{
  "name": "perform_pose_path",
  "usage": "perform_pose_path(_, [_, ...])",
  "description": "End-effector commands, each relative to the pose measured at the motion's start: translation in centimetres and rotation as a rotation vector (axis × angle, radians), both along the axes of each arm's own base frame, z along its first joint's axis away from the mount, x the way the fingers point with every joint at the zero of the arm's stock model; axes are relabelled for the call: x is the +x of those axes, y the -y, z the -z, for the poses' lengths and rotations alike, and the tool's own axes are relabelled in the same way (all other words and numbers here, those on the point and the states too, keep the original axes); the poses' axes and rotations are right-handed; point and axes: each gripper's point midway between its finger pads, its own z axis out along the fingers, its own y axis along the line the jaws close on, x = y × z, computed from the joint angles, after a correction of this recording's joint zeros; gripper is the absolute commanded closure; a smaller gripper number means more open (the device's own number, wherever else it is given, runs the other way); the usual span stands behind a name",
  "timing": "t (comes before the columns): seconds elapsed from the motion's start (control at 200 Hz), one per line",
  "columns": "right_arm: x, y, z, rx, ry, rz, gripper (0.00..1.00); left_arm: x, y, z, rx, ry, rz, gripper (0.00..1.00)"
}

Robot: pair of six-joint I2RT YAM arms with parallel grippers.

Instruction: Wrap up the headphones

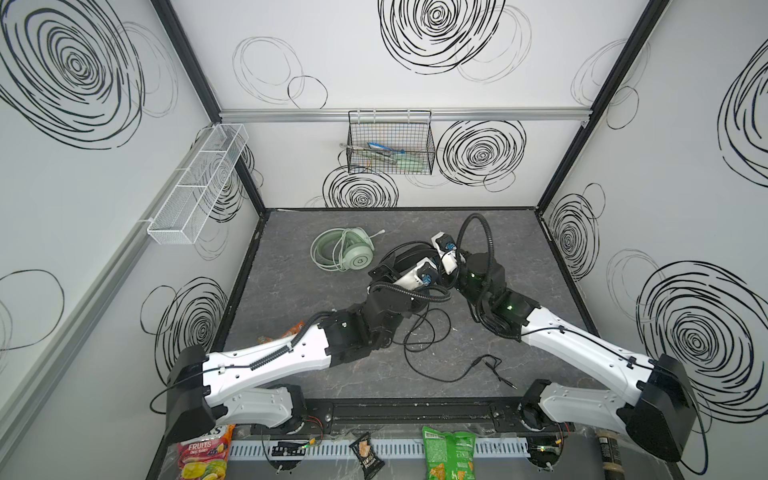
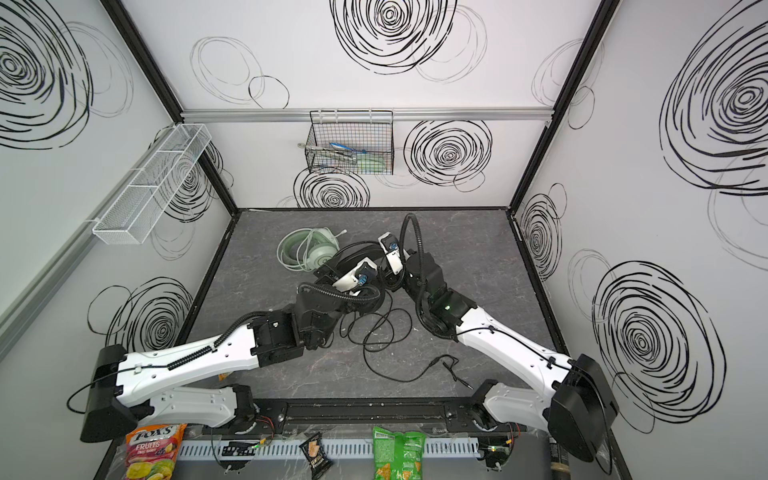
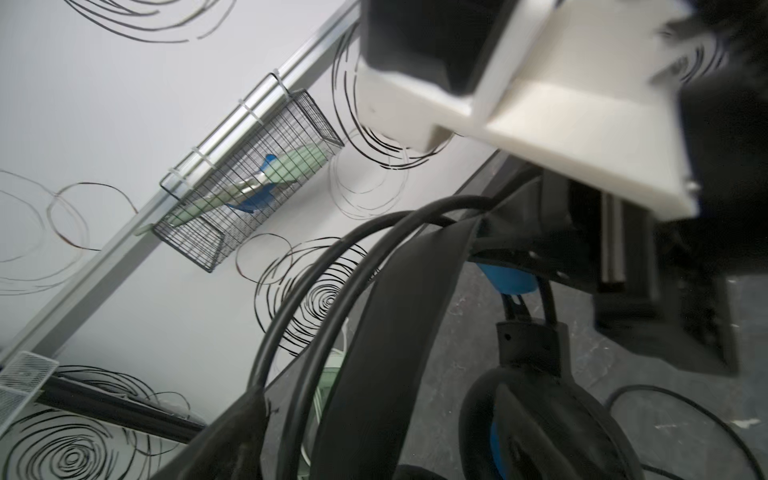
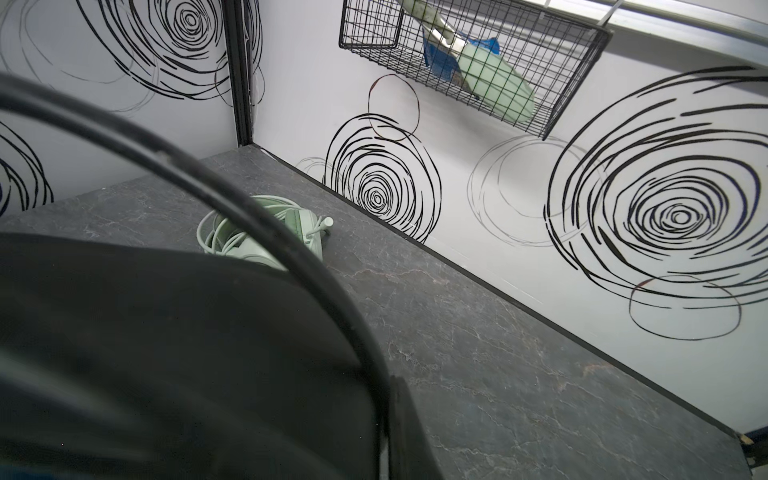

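The mint-green headphones lie at the back of the table with their pale cable coiled around them. To their right the black headphones stand between both grippers. My left gripper is open, with the black headband and cable loops between its fingers. A black ear cup with blue lining sits beside it. My right gripper is shut on the black headphones at the headband, with the cable running into its jaws. Loose black cable trails forward to the plugs.
A black wire basket with utensils hangs on the back wall. On the left wall is a white mesh basket. Snack bags lie along the front edge, and an orange packet shows under the left arm.
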Motion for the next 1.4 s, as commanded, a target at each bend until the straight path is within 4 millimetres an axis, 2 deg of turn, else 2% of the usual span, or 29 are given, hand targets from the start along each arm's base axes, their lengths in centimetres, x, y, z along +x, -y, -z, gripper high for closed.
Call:
perform_pose_path(0.0, [-0.8, -0.1, -3.5, 0.097, 0.044, -0.008, 0.96, 1.0, -2.0, -3.6, -0.027, 0.137, -0.147, 0.16])
perform_pose_path(0.125, [-0.8, -0.2, -3.2, 0.085, 0.038, 0.0, 0.95, 1.5, -1.3, -3.7, 0.037, 0.177, -0.169, 0.17])
perform_pose_path(0.2, [-0.8, -0.2, -2.9, 0.078, 0.032, 0.005, 0.96, 1.8, 0.0, -3.5, 0.078, 0.175, -0.139, 0.16])
perform_pose_path(0.26, [-0.9, -0.1, -3.2, 0.088, 0.04, 0.002, 0.96, 1.8, 0.9, -3.3, 0.088, 0.165, -0.107, 0.16])
perform_pose_path(0.36, [-1.2, 0.1, -3.7, 0.103, 0.057, -0.003, 0.95, 2.6, 1.1, -3.2, 0.076, 0.145, -0.115, 0.17])
perform_pose_path(0.525, [-1.6, -0.2, -3.4, 0.099, 0.056, -0.028, 0.94, 3.3, 1.8, -2.9, 0.076, 0.13, -0.105, 0.44])
perform_pose_path(0.68, [-2.2, -0.2, -3.9, 0.106, 0.077, -0.051, 0.92, 3.8, 1.5, -2.6, 0.09, 0.143, -0.121, 0.57])
perform_pose_path(0.75, [-2.7, -0.3, -4.6, 0.118, 0.099, -0.079, 0.9, 4.0, 1.0, -2.8, 0.07, 0.143, -0.121, 0.76])
perform_pose_path(0.89, [-4.2, -0.5, -6.0, 0.159, 0.167, -0.147, 0.79, 4.1, 0.3, -3.1, 0.029, 0.142, -0.12, 1.0])
perform_pose_path(0.99, [-5.2, -0.3, -6.7, 0.176, 0.213, -0.184, 0.66, 4.2, -0.2, -3.0, -0.012, 0.12, -0.116, 1.0])
perform_pose_path(1.036, [-5.6, -0.3, -6.8, 0.177, 0.228, -0.201, 0.57, 4.2, -0.6, -2.8, -0.034, 0.105, -0.114, 1.0])
perform_pose_path(1.126, [-6.1, -0.2, -6.9, 0.164, 0.244, -0.217, 0.43, 4.6, -1.8, -2.7, -0.122, 0.057, -0.115, 1.0])
perform_pose_path(1.256, [-6.7, 0.1, -6.1, 0.132, 0.25, -0.232, 0.35, 4.7, -4.1, -2.9, -0.258, -0.003, -0.11, 1.0])
perform_pose_path(1.321, [-6.8, 0.2, -5.5, 0.118, 0.246, -0.237, 0.35, 4.6, -4.9, -2.7, -0.293, -0.024, -0.101, 1.0])
perform_pose_path(1.396, [-6.6, 0.1, -4.8, 0.095, 0.228, -0.234, 0.37, 4.1, -5.0, -2.2, -0.318, -0.056, -0.046, 1.0])
